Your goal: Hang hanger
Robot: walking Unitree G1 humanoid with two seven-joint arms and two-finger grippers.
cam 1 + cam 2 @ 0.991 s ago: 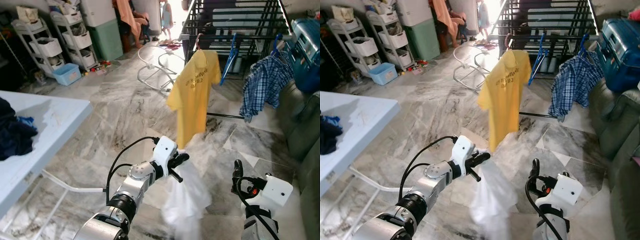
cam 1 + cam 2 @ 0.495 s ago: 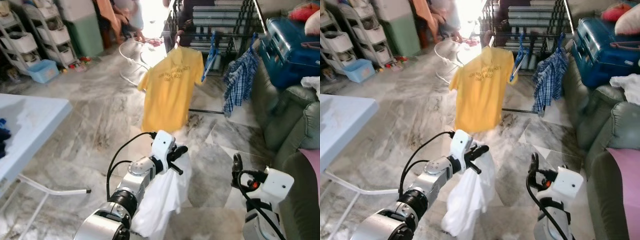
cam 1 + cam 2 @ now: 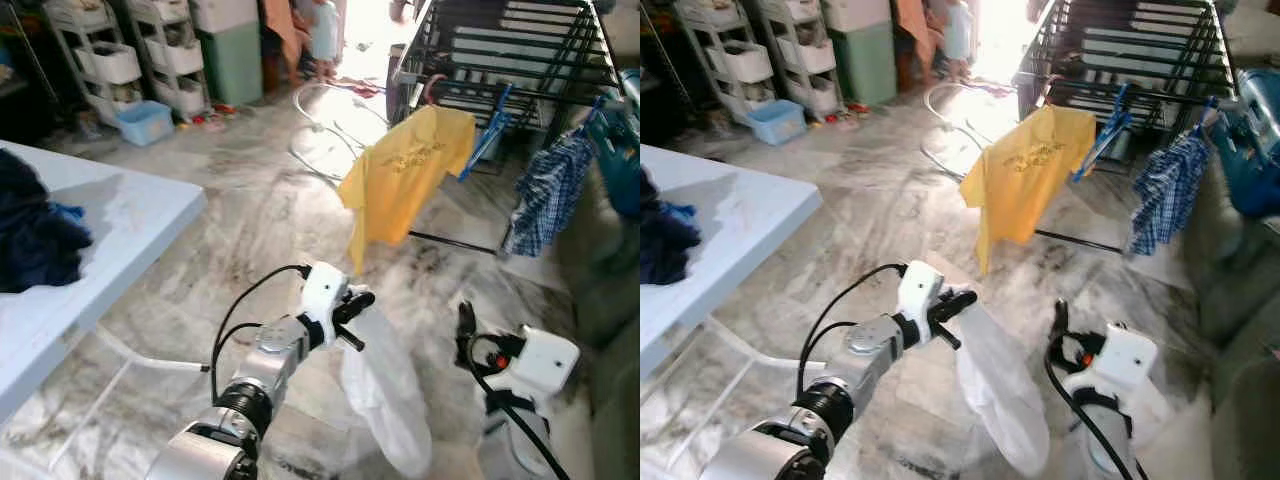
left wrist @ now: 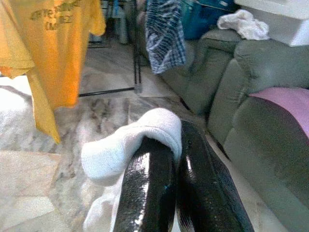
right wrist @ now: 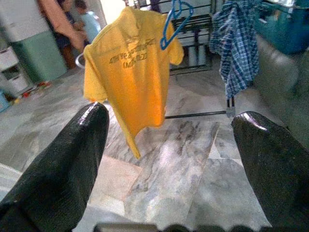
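left gripper (image 3: 352, 318) clamped on white garment (image 3: 385, 395), frame centre | right gripper (image 5: 169, 159) spread apart, lower right | yellow shirt (image 3: 405, 175) on drying rack (image 3: 520, 60), upper right | tabletop (image 3: 90, 250) left

The left pincer (image 4: 176, 193) has glossy black fingers, smooth like hard plastic, and they press a soft matt white cloth (image 3: 385, 395). The floor (image 3: 250, 215) is polished veined marble. The yellow shirt (image 3: 405, 180) is thin matt fabric. The counter (image 3: 130, 215) looks smooth pale plastic.
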